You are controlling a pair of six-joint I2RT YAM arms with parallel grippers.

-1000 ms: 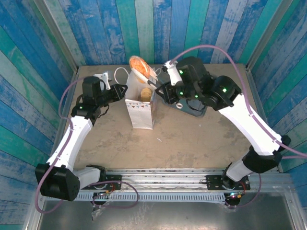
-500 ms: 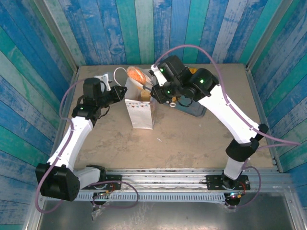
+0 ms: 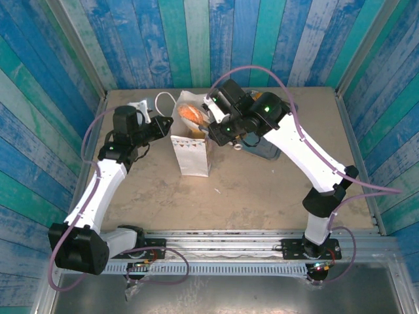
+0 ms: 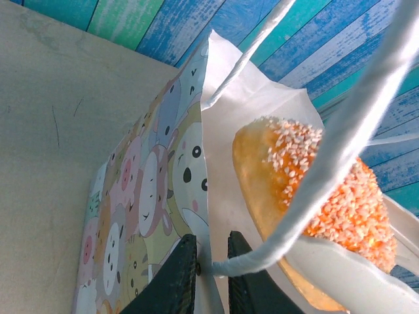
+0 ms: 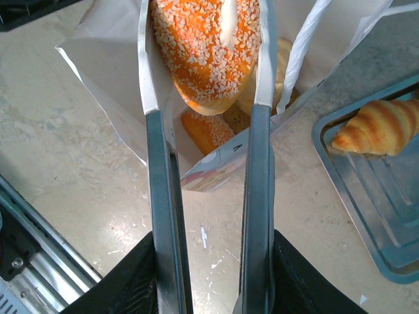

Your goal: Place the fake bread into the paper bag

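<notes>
Two arms: meeting over the counter (image 3: 262, 190) at its far middle.
Paper bag (image 3: 191, 156): upright, mouth open, other pastries (image 5: 206, 131) inside; one wall pinched by left tool (image 4: 211, 275), clamped on the paper beside a cord handle (image 4: 340, 150).
Tray (image 5: 366, 216): just right of bag, one croissant (image 5: 376, 127) in sight.
Tongs (image 5: 163, 216): squeezed in right tool (image 5: 213, 281), tips at bag mouth.
Sesame bun (image 5: 206, 52): nipped between tong tips, partly inside the mouth — drop-in step, by the look; next — lower a little, ease the squeeze, keep cord clear.

seeded bun (image 5: 203, 59) abv open bag (image 3: 191, 157), more inside
</notes>
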